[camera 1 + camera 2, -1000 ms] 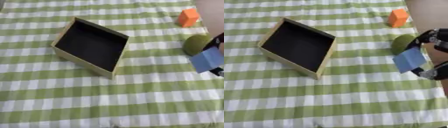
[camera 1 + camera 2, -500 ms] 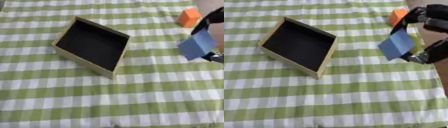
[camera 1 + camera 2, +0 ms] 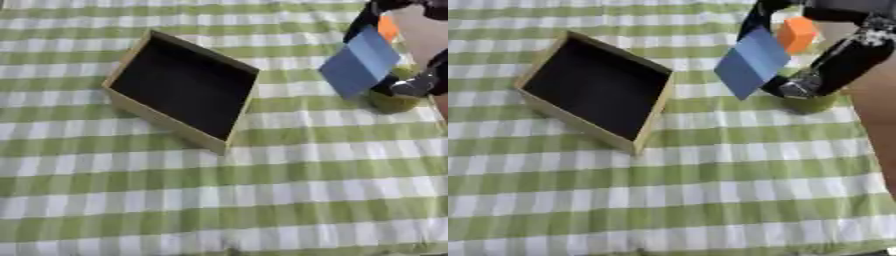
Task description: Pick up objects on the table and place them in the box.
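My right hand [image 3: 833, 60] comes in from the upper right, shut on a blue cube-shaped block [image 3: 752, 62] that it holds tilted above the cloth, to the right of the box. The box [image 3: 535, 102] is tan with a dark inside, open at the top, at centre left. Under the hand a green round thing [image 3: 808, 103] rests on the cloth, partly hidden by it. An orange block [image 3: 796, 34] lies at the far right, behind the blue block. My left hand shows in neither view.
A green and white checked cloth [image 3: 710, 200] covers the table. Its right edge [image 3: 878, 150] runs along the right side of the right eye view, with brown floor beyond.
My right hand has lifted the blue block and carried it left toward the box. The green round thing now shows below the hand.
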Robot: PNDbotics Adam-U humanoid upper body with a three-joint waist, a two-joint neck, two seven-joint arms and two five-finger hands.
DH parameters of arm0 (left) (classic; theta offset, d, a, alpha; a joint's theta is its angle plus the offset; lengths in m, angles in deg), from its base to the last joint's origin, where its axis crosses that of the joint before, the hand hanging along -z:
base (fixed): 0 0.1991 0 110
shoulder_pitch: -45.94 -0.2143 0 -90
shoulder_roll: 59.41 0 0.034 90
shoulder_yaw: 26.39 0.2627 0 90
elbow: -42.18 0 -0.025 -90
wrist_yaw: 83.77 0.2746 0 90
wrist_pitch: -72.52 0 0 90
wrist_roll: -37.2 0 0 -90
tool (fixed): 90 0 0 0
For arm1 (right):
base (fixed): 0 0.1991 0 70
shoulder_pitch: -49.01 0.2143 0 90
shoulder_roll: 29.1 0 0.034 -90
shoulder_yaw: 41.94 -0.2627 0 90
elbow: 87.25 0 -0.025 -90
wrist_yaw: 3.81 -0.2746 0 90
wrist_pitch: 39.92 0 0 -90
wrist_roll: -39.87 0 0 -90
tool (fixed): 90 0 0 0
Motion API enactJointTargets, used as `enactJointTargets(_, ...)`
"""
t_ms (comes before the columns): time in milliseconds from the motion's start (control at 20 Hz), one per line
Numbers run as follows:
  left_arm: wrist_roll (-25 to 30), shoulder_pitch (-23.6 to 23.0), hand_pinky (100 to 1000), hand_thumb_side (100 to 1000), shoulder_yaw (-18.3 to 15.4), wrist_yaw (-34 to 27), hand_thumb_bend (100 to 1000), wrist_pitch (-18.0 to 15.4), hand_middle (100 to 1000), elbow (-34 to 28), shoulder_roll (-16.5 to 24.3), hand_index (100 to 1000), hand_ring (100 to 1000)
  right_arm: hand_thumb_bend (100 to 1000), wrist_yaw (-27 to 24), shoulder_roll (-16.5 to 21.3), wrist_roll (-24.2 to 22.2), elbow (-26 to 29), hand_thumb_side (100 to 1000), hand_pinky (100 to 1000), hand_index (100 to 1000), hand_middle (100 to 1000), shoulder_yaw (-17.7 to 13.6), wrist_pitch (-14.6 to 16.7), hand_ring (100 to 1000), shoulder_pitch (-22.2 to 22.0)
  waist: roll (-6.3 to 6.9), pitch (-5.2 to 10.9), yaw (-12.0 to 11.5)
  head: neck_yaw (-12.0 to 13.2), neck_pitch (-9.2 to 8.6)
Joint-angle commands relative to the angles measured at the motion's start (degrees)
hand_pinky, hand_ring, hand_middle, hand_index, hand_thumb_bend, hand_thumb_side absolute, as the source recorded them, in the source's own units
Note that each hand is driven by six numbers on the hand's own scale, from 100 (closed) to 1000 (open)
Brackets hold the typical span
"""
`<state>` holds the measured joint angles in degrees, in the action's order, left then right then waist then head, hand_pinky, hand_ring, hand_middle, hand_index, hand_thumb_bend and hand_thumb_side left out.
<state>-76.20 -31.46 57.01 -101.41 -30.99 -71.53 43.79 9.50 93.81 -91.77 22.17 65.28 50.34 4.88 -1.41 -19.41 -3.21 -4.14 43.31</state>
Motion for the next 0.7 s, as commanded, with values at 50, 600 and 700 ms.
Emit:
enactJointTargets(50,0.4,0.9,814,828,0.0,-0.2,199,0.0,841,-0.9,1.6,854,810,218,1.6,-2.6,-1.8,-3.3,100,852,642,503,1.7,0.1,754,4.5,-0.74,1.97,-0.2,-0.7,0.57)
enactJointTargets(600,1.6,2.6,814,828,1.0,-1.2,202,0.3,841,-0.9,1.1,854,810,140,6.7,-15.9,-4.2,-17.2,100,850,640,499,6.2,2.5,747,15.3,-1.18,1.86,-1.6,-3.2,0.50)
enactJointTargets(700,1.7,2.9,814,828,1.1,-1.4,203,0.4,841,-0.9,1.0,854,810,129,7.3,-17.7,-3.8,-19.2,100,850,640,499,6.1,2.9,747,16.1,-1.24,1.78,-1.8,-3.5,0.31)
